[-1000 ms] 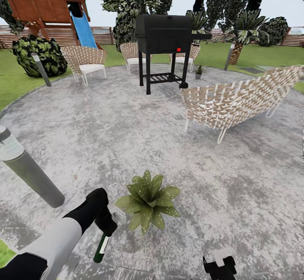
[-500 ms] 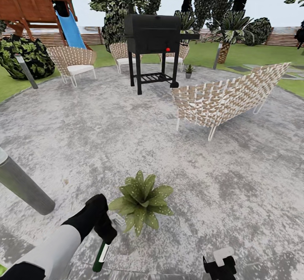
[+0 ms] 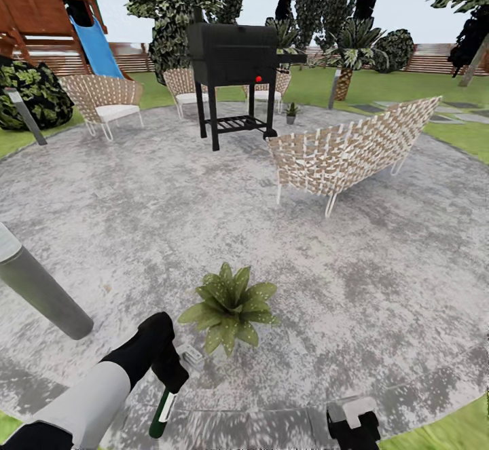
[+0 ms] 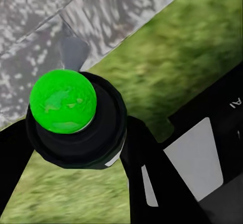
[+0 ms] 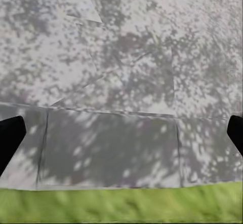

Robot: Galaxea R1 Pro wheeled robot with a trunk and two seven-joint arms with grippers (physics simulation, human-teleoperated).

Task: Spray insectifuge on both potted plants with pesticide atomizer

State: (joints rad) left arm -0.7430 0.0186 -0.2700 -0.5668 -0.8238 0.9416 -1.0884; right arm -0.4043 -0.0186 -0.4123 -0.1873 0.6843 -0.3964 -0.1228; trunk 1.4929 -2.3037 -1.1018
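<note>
The pesticide atomizer (image 3: 163,413), a slim dark bottle with a white patch, is clamped in the left gripper (image 3: 171,381) and hangs below it, base lowest, just beside the nearer potted plant (image 3: 229,308). In the left wrist view the atomizer's bright green tip (image 4: 63,101) faces the camera, and the black fingers (image 4: 152,173) close on either side of its dark collar, above the patio's edge and a strip of grass (image 4: 192,57).

The nearer potted plant, a low rosette of speckled green leaves, sits on the round grey stone patio (image 3: 380,280). A grey bollard light (image 3: 37,287) leans on the far side of the left arm from the plant. A small potted plant (image 3: 291,112), too distant to make out in detail, stands beyond the nearer potted plant at the patio's far edge, just beside the black grill (image 3: 234,70).

To the right of the open paving between the nearer potted plant and the grill stands a long wicker chair (image 3: 350,151) with its back toward the camera; further wicker chairs (image 3: 102,100) stand beside the grill. Beyond these are a wooden play structure with a blue slide (image 3: 95,46), trees, and a slatted fence (image 3: 441,60).

The right gripper (image 3: 353,423) is at the head view's lower edge, near the patio rim; in the right wrist view its two fingertips (image 5: 11,138) are spread wide with bare paving and a grass border between them.
</note>
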